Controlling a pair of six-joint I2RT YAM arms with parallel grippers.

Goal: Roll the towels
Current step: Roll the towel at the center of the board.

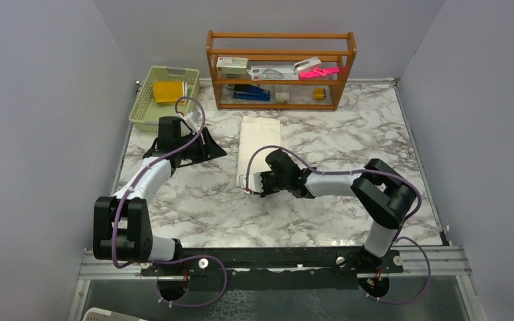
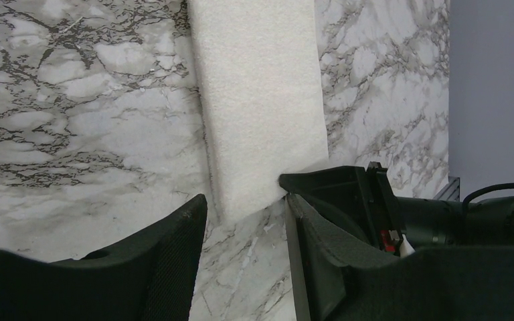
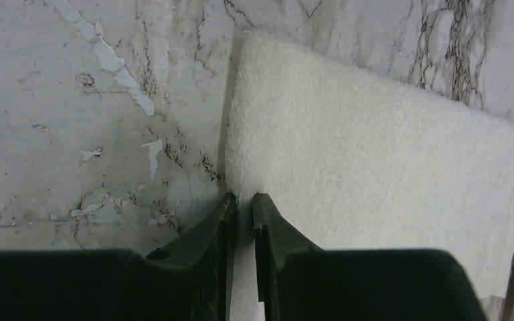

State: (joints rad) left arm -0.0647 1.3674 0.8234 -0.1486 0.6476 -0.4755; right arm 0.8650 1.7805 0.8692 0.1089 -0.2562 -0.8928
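The white towel point(image 1: 260, 137) lies folded in a long strip on the table point(image 1: 321, 200), toward its far edge. The right gripper point(image 3: 241, 200) is pressed almost together, pinching the strip's near edge. The left gripper point(image 2: 244, 200) stands spread just beside it. The yellow towel point(image 1: 167, 91) lies in the basket point(image 1: 144, 107) at the far-left corner.
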